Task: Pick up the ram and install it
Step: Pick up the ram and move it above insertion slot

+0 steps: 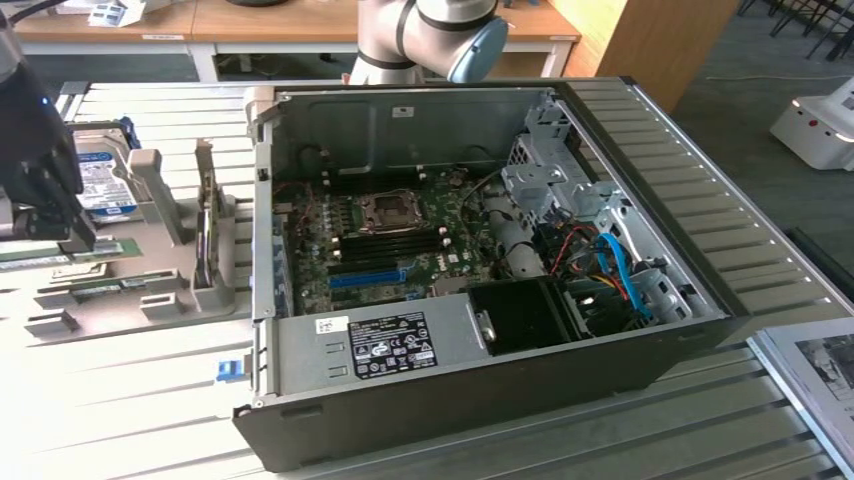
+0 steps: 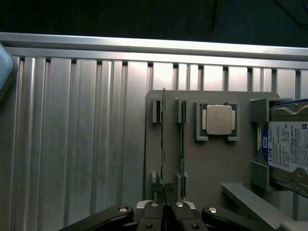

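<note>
Partly, ram (image 2: 163,139) edge-on between closed jaws.

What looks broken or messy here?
Nothing stands out. The ram is lifted out of its slot on the grey holder, with the gripper shut on its end. The second stick, processor chip and hard drive sit squarely in their places. The computer case lies open, with nothing spilled.

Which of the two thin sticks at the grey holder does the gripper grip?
The ram farther from the square processor: the gripper is shut on its end. The other stick, beside the processor, stands free.
</note>
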Controlling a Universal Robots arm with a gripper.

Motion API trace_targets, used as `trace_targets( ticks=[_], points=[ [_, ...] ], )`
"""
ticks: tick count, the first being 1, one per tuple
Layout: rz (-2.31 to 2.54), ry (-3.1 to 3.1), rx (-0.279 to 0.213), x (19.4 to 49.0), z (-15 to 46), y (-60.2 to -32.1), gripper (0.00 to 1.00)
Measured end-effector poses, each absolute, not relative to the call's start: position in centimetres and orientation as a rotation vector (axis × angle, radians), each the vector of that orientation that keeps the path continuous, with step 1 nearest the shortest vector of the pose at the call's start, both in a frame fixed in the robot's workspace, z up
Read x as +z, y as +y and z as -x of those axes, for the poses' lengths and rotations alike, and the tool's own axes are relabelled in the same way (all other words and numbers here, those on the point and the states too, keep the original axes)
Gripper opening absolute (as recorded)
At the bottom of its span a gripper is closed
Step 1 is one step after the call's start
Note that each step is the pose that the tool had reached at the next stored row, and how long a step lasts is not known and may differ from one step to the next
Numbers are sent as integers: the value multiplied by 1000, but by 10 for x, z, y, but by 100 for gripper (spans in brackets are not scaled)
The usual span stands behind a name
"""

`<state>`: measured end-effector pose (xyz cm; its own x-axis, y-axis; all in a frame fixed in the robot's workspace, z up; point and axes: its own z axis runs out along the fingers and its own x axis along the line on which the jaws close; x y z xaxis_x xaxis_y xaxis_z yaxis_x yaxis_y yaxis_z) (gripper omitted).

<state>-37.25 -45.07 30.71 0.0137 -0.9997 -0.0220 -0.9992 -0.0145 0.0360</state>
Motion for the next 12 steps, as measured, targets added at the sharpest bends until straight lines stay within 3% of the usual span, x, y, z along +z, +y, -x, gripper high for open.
trace_targets(
  ticks=[12],
  points=[
    [-2229,-2198,-64,327,373,-451,11]
  ],
)
